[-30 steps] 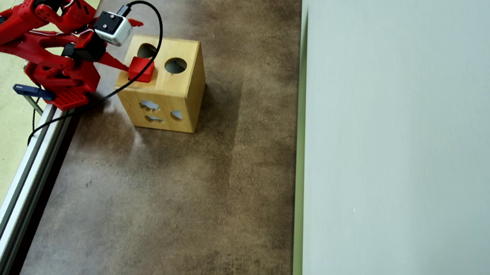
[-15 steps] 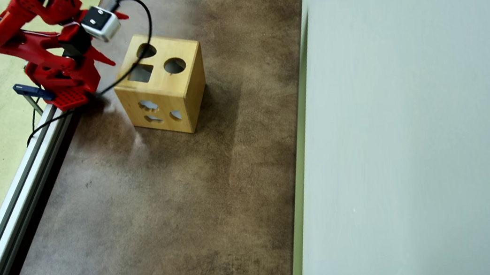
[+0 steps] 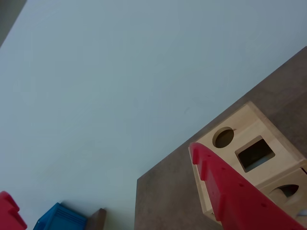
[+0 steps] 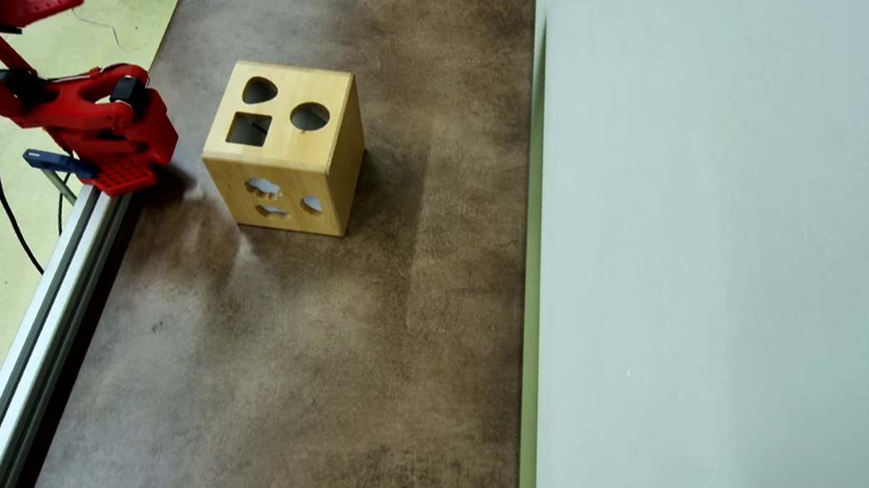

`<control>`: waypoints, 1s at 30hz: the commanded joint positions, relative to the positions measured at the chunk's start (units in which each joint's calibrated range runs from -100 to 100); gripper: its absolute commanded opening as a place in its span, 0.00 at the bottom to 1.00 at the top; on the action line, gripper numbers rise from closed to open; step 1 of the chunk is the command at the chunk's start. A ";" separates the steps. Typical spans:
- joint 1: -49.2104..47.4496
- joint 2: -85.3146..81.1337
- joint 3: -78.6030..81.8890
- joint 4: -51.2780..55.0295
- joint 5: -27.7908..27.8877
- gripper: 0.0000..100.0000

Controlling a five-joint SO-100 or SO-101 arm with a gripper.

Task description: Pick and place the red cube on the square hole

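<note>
The red cube is out of view in both views. The square hole shows dark and uncovered in the top of the light wooden box, beside a round hole and a heart-shaped hole. In the wrist view the square hole lies at the lower right on the box. My gripper is open, its red fingers far apart with nothing between them. In the overhead view the gripper is raised at the top left corner, well clear of the box.
The arm's base is clamped at the brown table's left edge by a blue clamp, beside an aluminium rail. A pale panel borders the table on the right. A blue bin shows in the wrist view.
One second ago the gripper was at the red cube on the square hole. The cube has since dropped from sight, the hole shows open, and the arm has pulled back up and left.
</note>
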 commanded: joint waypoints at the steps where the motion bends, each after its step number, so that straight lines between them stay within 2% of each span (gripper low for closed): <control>1: -0.09 0.18 -0.59 -0.37 -0.15 0.52; 30: -0.09 0.18 -0.59 -0.04 -0.15 0.52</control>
